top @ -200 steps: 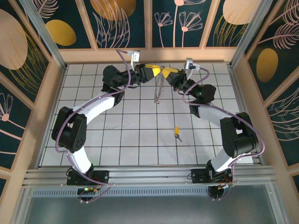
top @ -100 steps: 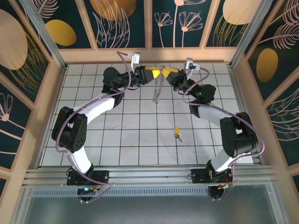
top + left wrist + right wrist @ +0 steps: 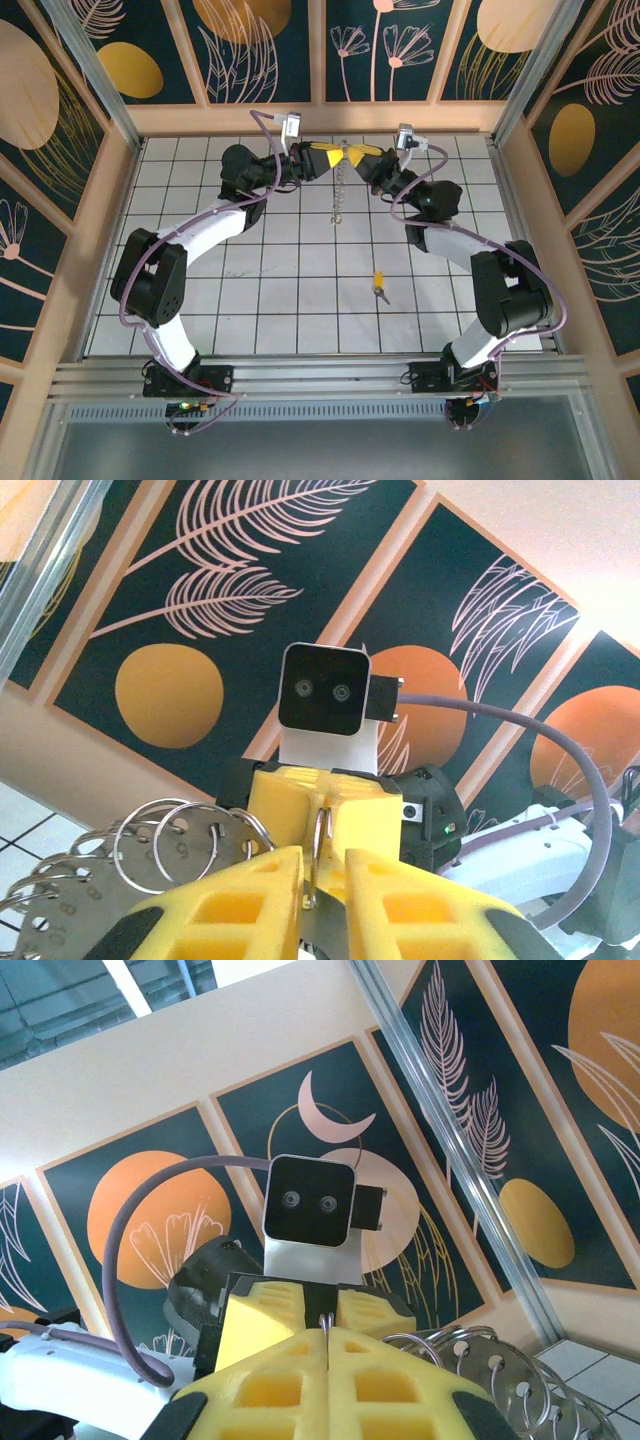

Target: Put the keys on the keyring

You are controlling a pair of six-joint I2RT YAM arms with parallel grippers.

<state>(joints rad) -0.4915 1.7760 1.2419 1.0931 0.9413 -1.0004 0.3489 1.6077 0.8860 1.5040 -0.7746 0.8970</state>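
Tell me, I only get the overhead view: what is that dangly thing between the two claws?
Observer: The left wrist camera shows it up close. It's the keyring, a row of wire rings threaded through a grey strip with holes.
Visitor: Does the left claw really hold it?
Observer: Not yet. The left claw is closing on one thin ring upright between its yellow fingers.
Visitor: And the other claw?
Observer: In the right wrist camera, the right claw is shut on a thin wire of the keyring, with more rings hanging beside it.
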